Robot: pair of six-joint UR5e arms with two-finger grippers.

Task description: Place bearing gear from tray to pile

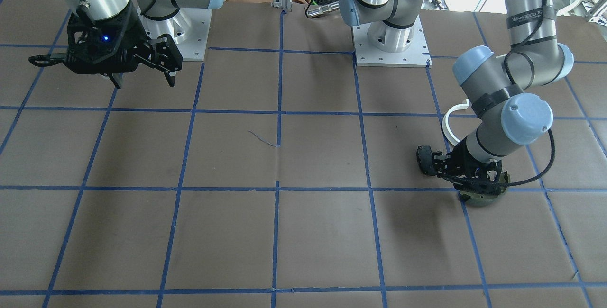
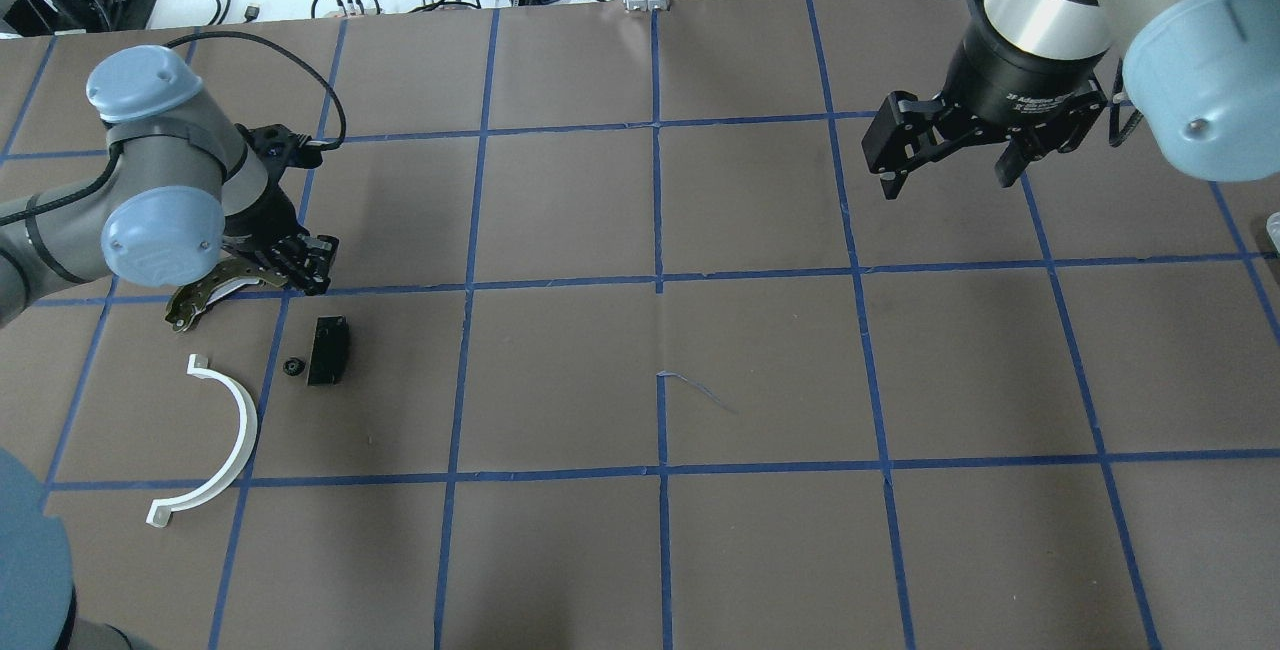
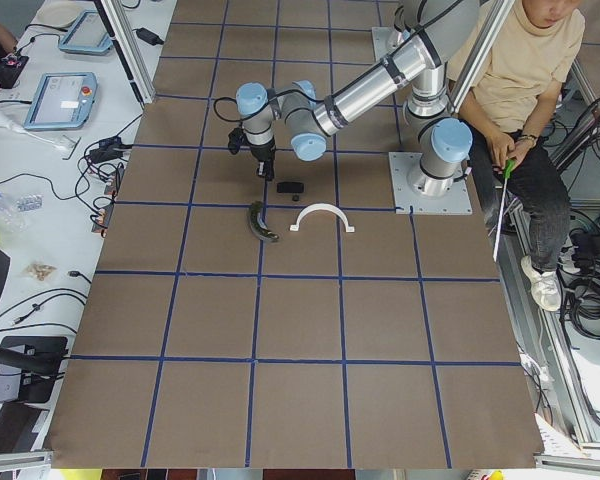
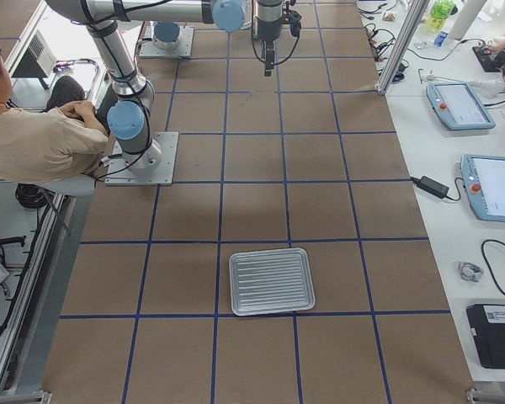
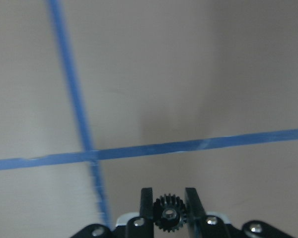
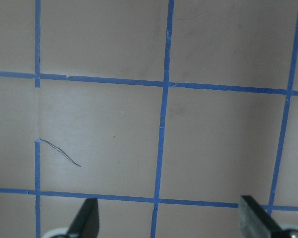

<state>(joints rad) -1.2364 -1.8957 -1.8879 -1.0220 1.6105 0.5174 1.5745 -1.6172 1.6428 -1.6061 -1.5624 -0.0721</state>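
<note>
In the left wrist view my left gripper (image 5: pixel 169 198) is shut on a small black toothed bearing gear (image 5: pixel 169 218), just above the brown table. From overhead the left gripper (image 2: pixel 303 266) hangs over the pile's far edge. The pile holds an olive-green brake shoe (image 2: pixel 205 296), a black rectangular pad (image 2: pixel 328 350) and a white half-ring strip (image 2: pixel 236 430). A small black round part (image 2: pixel 293 367) lies beside the pad. The grey ribbed tray (image 4: pixel 271 280) lies far away in the right side view and looks empty. My right gripper (image 2: pixel 940 175) is open and empty, high above the table.
Blue tape lines (image 2: pixel 658 280) divide the brown table into squares. A seated operator (image 3: pixel 520 90) is beside the robot's bases. Cables and tablets lie on the white side benches (image 4: pixel 463 109).
</note>
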